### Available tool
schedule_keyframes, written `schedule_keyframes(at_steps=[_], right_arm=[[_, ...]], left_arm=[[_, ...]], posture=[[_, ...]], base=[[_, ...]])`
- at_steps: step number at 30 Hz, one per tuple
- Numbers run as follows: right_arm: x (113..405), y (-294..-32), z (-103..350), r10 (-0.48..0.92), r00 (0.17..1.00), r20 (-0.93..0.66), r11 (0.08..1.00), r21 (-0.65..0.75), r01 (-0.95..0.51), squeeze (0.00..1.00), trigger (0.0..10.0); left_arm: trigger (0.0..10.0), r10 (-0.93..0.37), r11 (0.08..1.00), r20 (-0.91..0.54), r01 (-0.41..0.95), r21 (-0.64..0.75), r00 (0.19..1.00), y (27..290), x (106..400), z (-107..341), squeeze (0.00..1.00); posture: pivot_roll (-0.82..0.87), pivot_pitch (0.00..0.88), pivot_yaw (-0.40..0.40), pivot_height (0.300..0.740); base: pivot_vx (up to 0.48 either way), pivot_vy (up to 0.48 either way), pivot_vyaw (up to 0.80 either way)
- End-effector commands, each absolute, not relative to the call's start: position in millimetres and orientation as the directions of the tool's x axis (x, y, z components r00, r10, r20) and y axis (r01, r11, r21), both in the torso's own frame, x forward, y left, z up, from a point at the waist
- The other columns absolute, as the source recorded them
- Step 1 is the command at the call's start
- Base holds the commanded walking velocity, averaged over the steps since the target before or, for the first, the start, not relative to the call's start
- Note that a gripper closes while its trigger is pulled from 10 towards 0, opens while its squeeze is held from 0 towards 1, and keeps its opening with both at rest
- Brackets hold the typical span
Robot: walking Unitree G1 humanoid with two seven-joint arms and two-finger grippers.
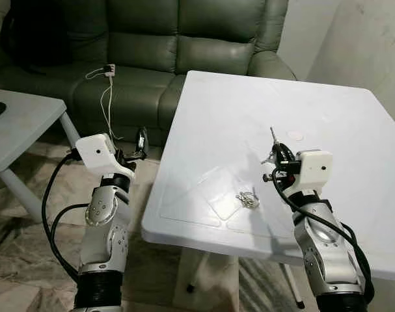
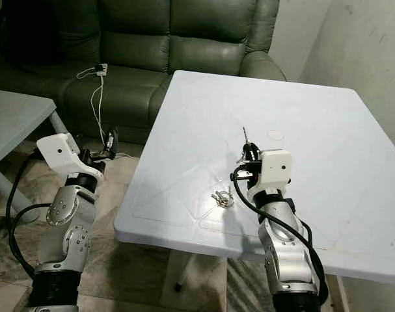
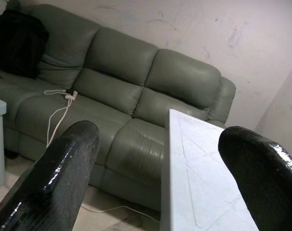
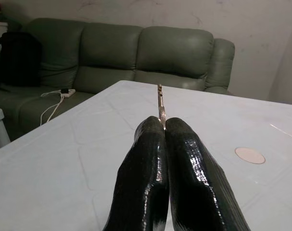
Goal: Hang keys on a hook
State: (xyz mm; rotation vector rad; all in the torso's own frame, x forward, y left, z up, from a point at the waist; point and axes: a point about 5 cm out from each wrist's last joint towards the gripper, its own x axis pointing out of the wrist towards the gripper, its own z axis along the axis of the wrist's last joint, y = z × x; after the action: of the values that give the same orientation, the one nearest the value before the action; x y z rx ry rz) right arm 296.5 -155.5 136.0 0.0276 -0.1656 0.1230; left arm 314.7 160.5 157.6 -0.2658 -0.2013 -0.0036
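Note:
A small bunch of keys on a ring lies on the white plastic table, near its front edge. My right gripper hovers just right of and beyond the keys, shut on a thin metal piece that sticks out past the fingertips. I cannot tell whether that piece is a hook or a key. My left gripper is open with nothing between its fingers, held left of the table's edge and pointing toward the sofa.
A green leather sofa stands behind the table, with a white cable and plug strip and a black bag on it. A second white table stands at the left. A round mark lies on the tabletop.

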Motion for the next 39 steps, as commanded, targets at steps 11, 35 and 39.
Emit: schedule_keyframes(at_steps=[11, 35, 39], right_arm=[[295.3, -154.4, 137.8, 0.127, 0.977, 0.169, 0.991, 0.011, -0.131, 0.0, 10.0], [294.4, -151.8, 137.0, 0.138, 0.976, 0.166, 0.99, 0.016, -0.143, 0.0, 10.0], [294.7, -151.2, 137.4, 0.142, 0.976, 0.167, 0.989, 0.016, -0.147, 0.0, 10.0]], left_arm=[[10.0, 0.013, 0.964, 0.196, 0.04, -0.264, 0.98, 158.5, 315.2, 157.3, 0.0], [10.0, 0.017, 0.963, 0.193, 0.036, -0.267, 0.981, 158.2, 314.9, 157.0, 0.0], [10.0, 0.028, 0.964, 0.192, 0.024, -0.265, 0.981, 158.6, 314.8, 156.7, 0.0]], posture=[[-0.04, 0.0, -0.055, 0.74], [-0.03, 0.0, -0.06, 0.74], [-0.03, 0.0, -0.061, 0.74]], base=[[0.0, 0.315, 0.0], [0.0, 0.39, 0.0], [0.0, 0.304, 0.0]])
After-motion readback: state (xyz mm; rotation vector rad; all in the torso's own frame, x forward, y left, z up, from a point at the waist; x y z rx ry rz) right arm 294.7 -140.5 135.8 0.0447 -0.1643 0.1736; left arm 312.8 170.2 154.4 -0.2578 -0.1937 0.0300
